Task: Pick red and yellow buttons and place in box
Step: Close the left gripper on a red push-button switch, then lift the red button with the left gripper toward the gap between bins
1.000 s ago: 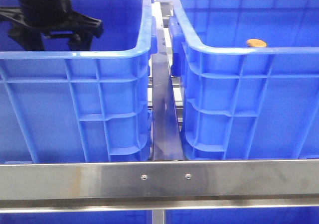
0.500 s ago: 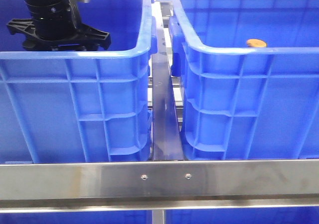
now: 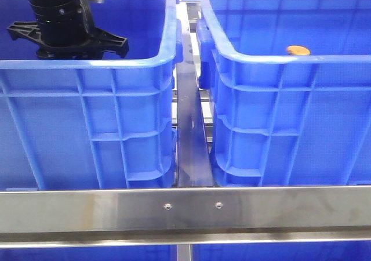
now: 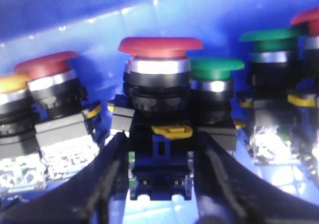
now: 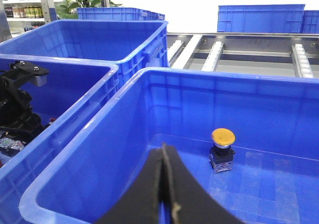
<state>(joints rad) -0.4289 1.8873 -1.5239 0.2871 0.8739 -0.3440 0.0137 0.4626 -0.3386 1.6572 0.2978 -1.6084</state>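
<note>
My left gripper [image 4: 160, 154] is down inside the left blue crate [image 3: 87, 64]. Its fingers press both sides of the base block of a red button [image 4: 160, 46], which stands upright among several others. In the front view only its black wrist [image 3: 66, 37] shows above the rim. The right blue crate [image 3: 278, 64] holds one yellow button [image 3: 298, 50], which also shows in the right wrist view [image 5: 223, 136], standing on the floor. My right gripper [image 5: 163, 152] is shut and empty, above that crate's near side, apart from the yellow button.
More buttons crowd the left crate: another red one [image 4: 47, 64], green ones [image 4: 217, 67], a yellow one [image 4: 10, 82]. A steel rail [image 3: 185, 206] crosses in front of both crates, and a steel strip [image 3: 190, 127] runs between them. More blue crates [image 5: 89, 40] and roller tracks [image 5: 299, 59] lie beyond.
The left arm shifted right and slightly down inside the left crate a second ago, then held still. The right crate and yellow button have not moved.
</note>
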